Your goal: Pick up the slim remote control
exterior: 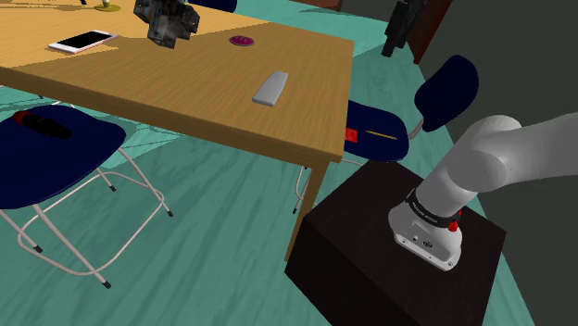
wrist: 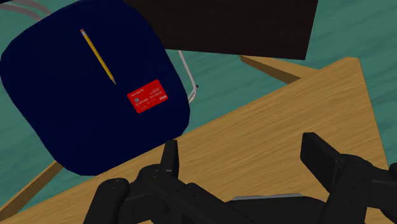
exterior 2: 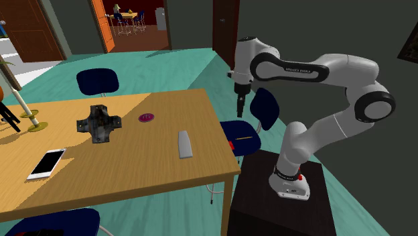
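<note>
Teal floor runs under the wooden bench (exterior 2: 134, 181), and on it the slim grey remote control (exterior 2: 184, 143) lies flat, well below the jaws and apart from them, further in from the bench edge over which they hang. Seen from the wrist, the jaws stand wide apart with nothing between them. I judge the remote to be light, stiff and rather smooth, so it may slide; the best hold seems across its narrow width near the middle, one finger on each long side, low to the bench.
</note>
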